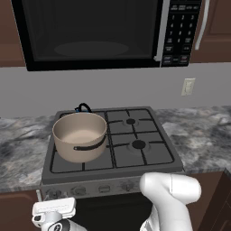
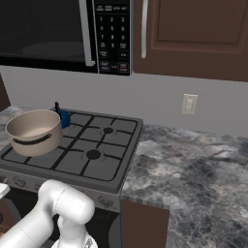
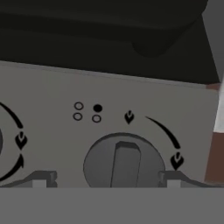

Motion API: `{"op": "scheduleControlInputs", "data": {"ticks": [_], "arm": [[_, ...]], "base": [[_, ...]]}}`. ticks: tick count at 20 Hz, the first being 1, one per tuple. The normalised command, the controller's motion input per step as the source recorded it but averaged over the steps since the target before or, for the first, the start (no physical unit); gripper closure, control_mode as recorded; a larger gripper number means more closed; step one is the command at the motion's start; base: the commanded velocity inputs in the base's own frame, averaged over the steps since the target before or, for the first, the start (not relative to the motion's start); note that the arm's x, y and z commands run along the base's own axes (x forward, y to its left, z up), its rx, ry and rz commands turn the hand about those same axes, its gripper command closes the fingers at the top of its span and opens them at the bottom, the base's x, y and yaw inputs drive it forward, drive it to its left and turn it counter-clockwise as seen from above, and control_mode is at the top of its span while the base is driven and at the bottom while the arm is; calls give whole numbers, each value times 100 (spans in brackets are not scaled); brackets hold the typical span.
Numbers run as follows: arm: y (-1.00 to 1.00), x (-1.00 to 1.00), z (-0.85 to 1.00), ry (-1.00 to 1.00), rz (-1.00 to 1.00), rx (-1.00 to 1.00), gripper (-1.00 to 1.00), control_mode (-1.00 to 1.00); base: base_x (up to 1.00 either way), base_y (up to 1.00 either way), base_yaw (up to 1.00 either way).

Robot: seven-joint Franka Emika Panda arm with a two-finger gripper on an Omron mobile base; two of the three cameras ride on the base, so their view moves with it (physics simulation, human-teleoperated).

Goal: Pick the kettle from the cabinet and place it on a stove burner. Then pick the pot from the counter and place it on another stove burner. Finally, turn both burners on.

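In the left base view, the pot [image 1: 80,136] sits upright on the front left part of the stove [image 1: 149,155], with its open mouth up. One dark side handle faces the front. The kettle [image 1: 83,108] stands just behind the pot, and just its black arched handle peeks over the rim. Two burners [image 1: 138,145] on the right are bare. The arm [image 1: 173,196] bends low in front of the stove, and the hand reaches down to the left by the knob panel. The grey stone table [image 1: 203,135] runs along both sides. A microwave [image 1: 99,31] hangs above, next to the cabinet [image 1: 219,22].

In the right base view, the pot [image 2: 34,131] is at the left, and the blue kettle [image 2: 64,118] is just behind it, touching or nearly so. The table [image 2: 193,169] stretches to the right.

In the hand view, a round knob [image 3: 124,164] on the grey panel is close up. Its bar stands nearly upright. The end effector [image 3: 106,180] is spread wide, one tip on each side of the knob, holding nothing.
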Motion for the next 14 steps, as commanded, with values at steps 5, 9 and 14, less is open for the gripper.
{"op": "scheduleControlInputs", "data": {"ticks": [5,9,14], "arm": [[8,4,0,0,0,0,-100,-100],[0,2,0,0,0,0,-100,-100],[0,2,0,0,0,0,100,-100]], "base": [[0,0,0],[0,0,0],[0,0,0]]}}
